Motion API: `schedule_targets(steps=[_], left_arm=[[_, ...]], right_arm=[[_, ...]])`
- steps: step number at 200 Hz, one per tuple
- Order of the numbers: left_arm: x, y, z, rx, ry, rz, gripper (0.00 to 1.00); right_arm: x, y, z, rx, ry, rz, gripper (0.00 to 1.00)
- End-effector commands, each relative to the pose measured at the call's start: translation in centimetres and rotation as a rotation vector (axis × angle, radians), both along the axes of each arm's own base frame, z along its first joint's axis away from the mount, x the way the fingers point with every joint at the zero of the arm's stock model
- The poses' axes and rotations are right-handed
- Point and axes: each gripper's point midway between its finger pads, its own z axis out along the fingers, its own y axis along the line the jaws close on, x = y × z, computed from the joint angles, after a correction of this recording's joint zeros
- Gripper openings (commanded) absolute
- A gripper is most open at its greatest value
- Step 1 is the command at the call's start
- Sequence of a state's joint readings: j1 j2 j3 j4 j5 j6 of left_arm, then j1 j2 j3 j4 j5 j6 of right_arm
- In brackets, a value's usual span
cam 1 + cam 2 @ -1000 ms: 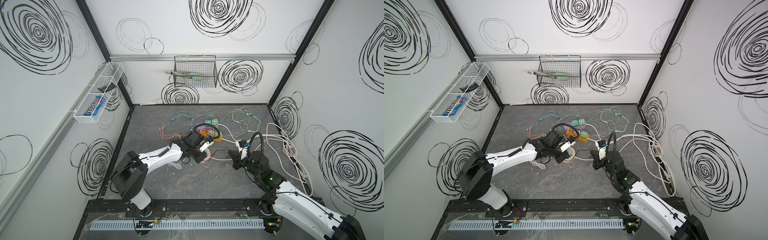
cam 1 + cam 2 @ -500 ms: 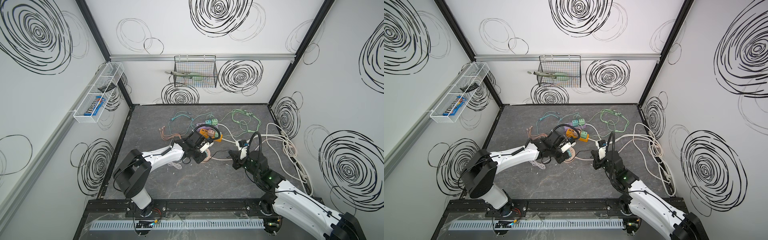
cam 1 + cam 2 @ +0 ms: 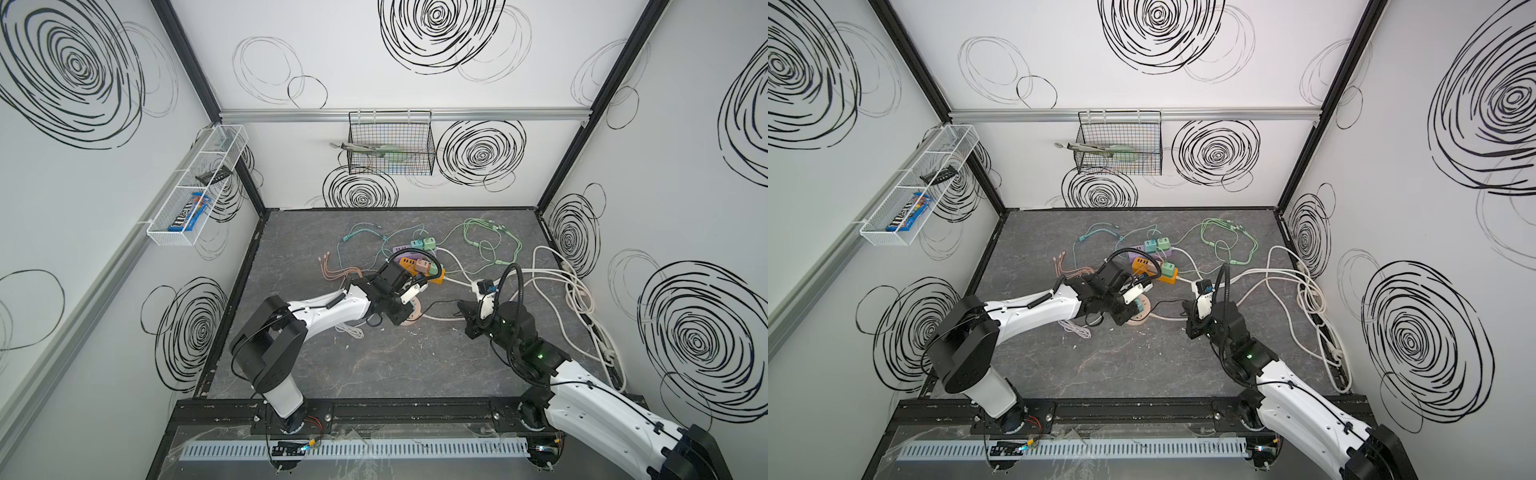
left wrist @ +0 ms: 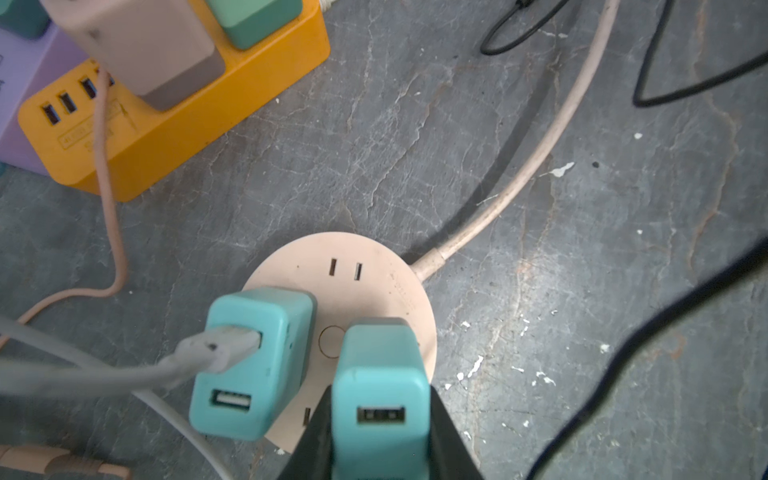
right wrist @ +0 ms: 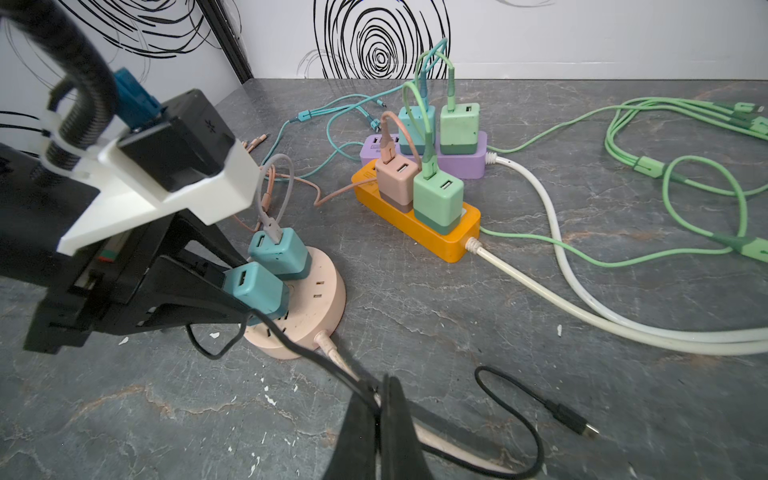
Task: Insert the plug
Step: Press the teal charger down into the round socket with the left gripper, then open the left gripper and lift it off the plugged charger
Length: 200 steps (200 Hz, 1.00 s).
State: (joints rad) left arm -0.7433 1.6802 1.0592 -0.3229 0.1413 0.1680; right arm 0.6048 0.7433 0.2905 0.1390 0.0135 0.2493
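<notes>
Left arm (image 3: 328, 309): stretched low toward the middle; left claw (image 4: 380, 395): angled down, jaws clamped on teal plug (image 4: 380, 365); right arm (image 3: 582, 390): elbow bent, reaching inward; right claw (image 5: 376, 386): low, jaws closed tight, pinching black cable (image 5: 536, 440).

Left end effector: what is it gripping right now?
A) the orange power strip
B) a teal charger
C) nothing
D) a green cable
B: in the left wrist view the left end effector is clamped on both sides of a teal charger, at the round pink power strip.
</notes>
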Motion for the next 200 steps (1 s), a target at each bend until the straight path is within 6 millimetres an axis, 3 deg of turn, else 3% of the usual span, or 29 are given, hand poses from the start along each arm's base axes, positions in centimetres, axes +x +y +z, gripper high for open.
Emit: schedule_targets(steps=[1, 79, 200], left_arm=[[-0.5, 0.3, -1.4, 0.05, 0.04, -0.043, 0.0], [-0.7, 0.1, -2.1, 0.067, 0.073, -0.059, 0.0], [-1.9, 0.6, -5.5, 0.155, 0.15, -0.054, 0.0]], right_arm=[[0.2, 0.0, 0.3, -0.002, -0.023, -0.008, 0.0], [0.3, 0.0, 0.1, -0.008, -0.022, -0.006, 0.0], [0.4, -0.2, 0.2, -0.007, -0.019, -0.023, 0.0]])
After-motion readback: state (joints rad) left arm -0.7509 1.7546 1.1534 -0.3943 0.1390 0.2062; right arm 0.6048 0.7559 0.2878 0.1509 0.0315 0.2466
